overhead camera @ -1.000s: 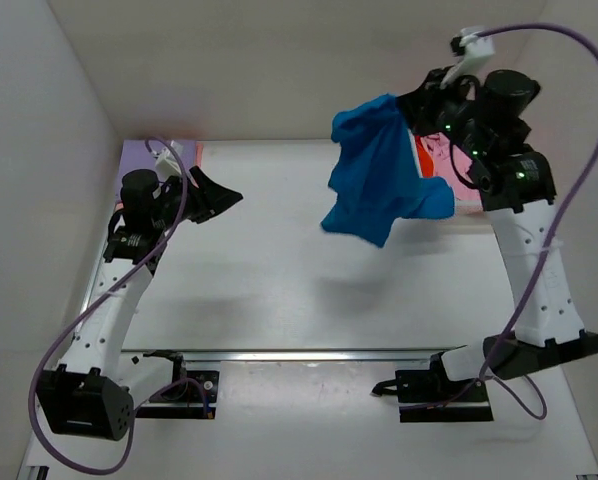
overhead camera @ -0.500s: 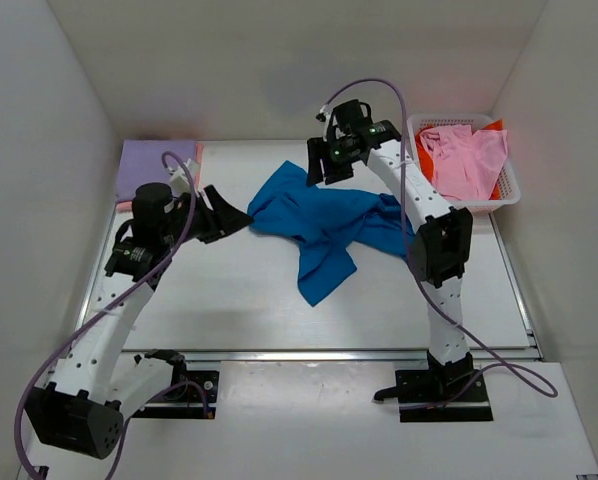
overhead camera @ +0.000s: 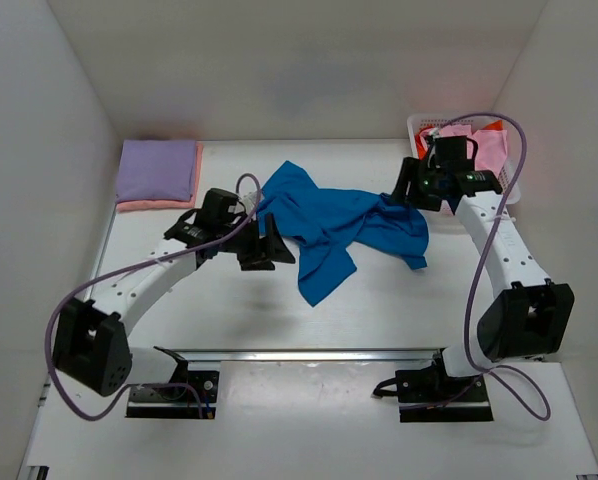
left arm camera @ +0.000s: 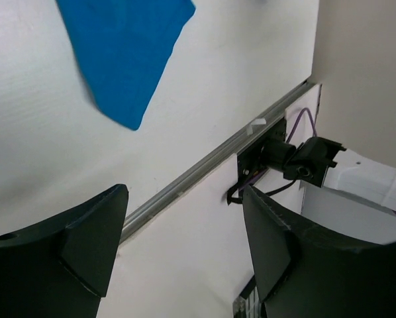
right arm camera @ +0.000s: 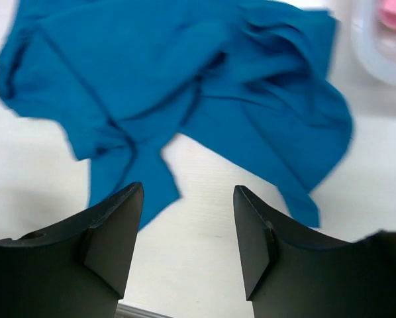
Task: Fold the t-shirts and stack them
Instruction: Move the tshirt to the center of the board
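Observation:
A bright blue t-shirt [overhead camera: 329,225] lies crumpled and spread on the middle of the white table [overhead camera: 219,310]. It fills the top of the right wrist view [right arm camera: 185,86], and one tip shows in the left wrist view [left arm camera: 125,53]. My left gripper [overhead camera: 267,245] [left arm camera: 185,192] is open and empty, just left of the shirt's left edge. My right gripper [overhead camera: 411,190] [right arm camera: 188,187] is open and empty above the shirt's right end. A folded lavender t-shirt [overhead camera: 159,168] lies on a salmon one [overhead camera: 149,205] at the back left.
A white mesh basket [overhead camera: 416,125] [right arm camera: 377,59] at the back right holds a pink shirt [overhead camera: 484,150] and an orange-red one [overhead camera: 494,125], partly hidden by my right arm. A metal rail [overhead camera: 309,353] [left arm camera: 204,165] runs along the table's front. White walls enclose three sides.
The right gripper opened and dropped the blue t-shirt onto the table, then swung back to the right. The left arm moved right to the shirt's left edge and its jaws widened.

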